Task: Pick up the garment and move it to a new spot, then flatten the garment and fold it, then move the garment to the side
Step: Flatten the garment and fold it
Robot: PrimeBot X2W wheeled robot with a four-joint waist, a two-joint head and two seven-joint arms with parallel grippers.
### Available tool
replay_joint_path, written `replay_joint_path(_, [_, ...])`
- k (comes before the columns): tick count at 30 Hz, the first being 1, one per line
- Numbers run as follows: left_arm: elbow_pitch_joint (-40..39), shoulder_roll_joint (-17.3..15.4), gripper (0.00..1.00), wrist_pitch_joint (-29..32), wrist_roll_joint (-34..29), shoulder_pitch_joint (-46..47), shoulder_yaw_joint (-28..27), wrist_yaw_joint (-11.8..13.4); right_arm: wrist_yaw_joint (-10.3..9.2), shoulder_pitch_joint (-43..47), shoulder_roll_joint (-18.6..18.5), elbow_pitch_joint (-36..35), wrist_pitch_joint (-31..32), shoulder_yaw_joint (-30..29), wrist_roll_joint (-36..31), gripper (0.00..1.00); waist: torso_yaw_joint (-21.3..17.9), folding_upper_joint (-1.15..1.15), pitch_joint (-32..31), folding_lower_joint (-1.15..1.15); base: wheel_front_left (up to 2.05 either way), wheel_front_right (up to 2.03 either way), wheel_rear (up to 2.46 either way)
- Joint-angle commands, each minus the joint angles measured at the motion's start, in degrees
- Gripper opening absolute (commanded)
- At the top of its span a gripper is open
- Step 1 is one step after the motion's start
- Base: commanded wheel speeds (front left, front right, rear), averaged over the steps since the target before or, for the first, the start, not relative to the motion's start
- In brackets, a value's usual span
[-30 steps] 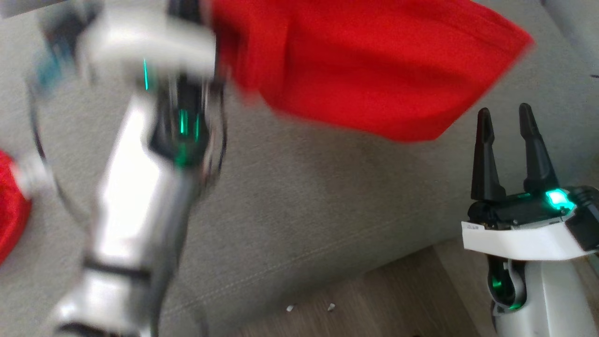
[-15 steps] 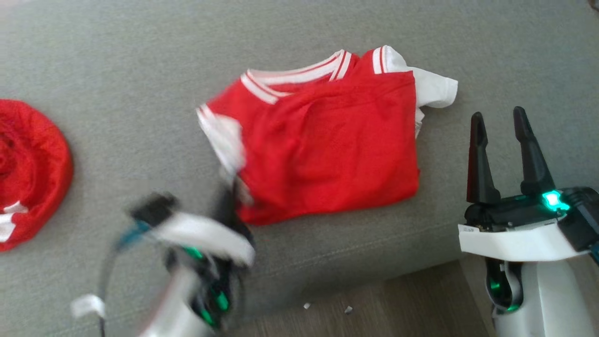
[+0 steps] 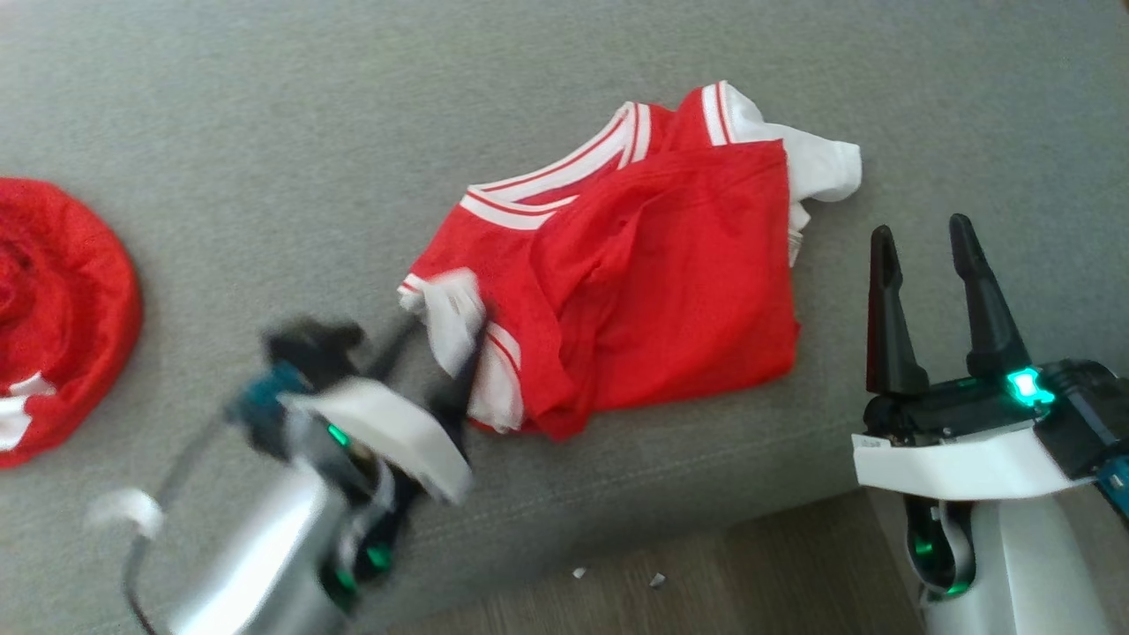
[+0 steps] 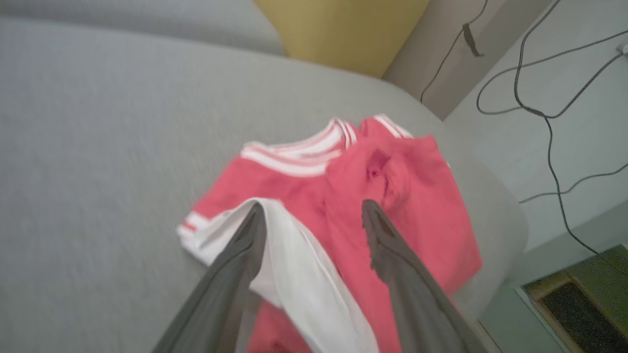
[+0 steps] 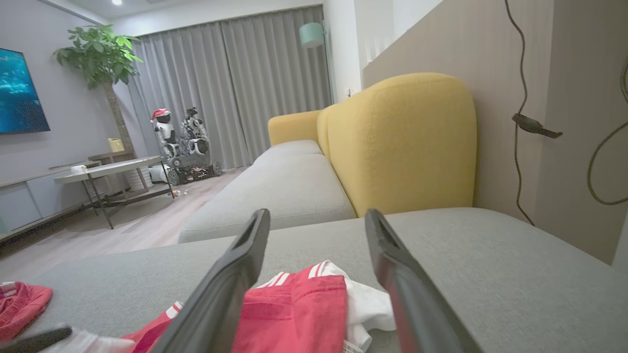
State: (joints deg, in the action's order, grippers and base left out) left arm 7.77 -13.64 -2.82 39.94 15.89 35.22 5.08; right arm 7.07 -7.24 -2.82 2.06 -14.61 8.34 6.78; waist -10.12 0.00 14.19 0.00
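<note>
The garment [image 3: 653, 282] is a red shirt with white striped trim, lying crumpled and partly folded on the grey sofa seat [image 3: 265, 132]. My left gripper [image 3: 444, 339], blurred, sits low at the garment's near-left corner. In the left wrist view the left gripper [image 4: 312, 208] has its fingers apart, and a white sleeve [image 4: 294, 264] lies loosely between them over the garment [image 4: 392, 206]. My right gripper [image 3: 921, 229] stands open just right of the garment, holding nothing. In the right wrist view the right gripper [image 5: 318, 213] points over the garment [image 5: 294, 314].
A second red bundle [image 3: 53, 309] lies at the seat's far left. The sofa's front edge runs below the garment, with wood floor [image 3: 706, 573] beyond. A yellow back cushion [image 5: 402, 142] stands behind the seat, and cables [image 4: 539, 98] hang on the wall to the right.
The garment hung in the air from my left gripper a second ago; it now lies on the seat. The left gripper has come down and opened. The head camera also shifted.
</note>
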Motion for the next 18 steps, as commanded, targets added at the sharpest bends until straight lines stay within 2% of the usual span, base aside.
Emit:
replay_joint_path(1, [-2.51, -1.53, 1.0, -0.78, -1.1, 3.79, -3.0, 0.92, 0.42, -1.04, -0.06, -1.64, -0.39, 1.58, 0.09, 1.0, -0.69, 0.0, 0.3, 0.0, 0.0, 0.0, 0.0])
replay_joint_path(5, [-2.32, -6.21, 1.0, -0.63, -7.79, 10.01, -3.48, 2.71, 0.42, -1.52, -0.06, -1.68, -0.39, 1.71, 0.39, 1.0, -2.16, 0.0, 1.24, 0.0, 0.0, 0.0, 0.0])
replay_joint_path(9, [4.31, -9.66, 1.0, 1.97, -14.66, 16.54, -0.71, 2.57, 0.42, -2.18, -0.06, -1.75, -0.39, 2.19, 1.1, 1.0, -4.05, 0.0, 2.67, 0.0, 0.0, 0.0, 0.0])
replay_joint_path(12, [10.71, -9.5, 1.0, 2.67, -17.45, 20.37, 1.41, 1.56, 0.42, -2.58, -0.06, -1.96, -0.39, 2.4, 1.68, 1.0, -5.25, 0.0, 3.87, 0.0, 0.0, 0.0, 0.0])
replay_joint_path(18, [22.29, -6.67, 1.0, 3.14, -19.17, 26.3, 4.66, -1.86, 0.42, -3.22, -0.06, -2.24, -0.39, 2.17, 2.03, 1.0, -6.22, 0.0, 5.86, 0.0, 0.0, 0.0, 0.0])
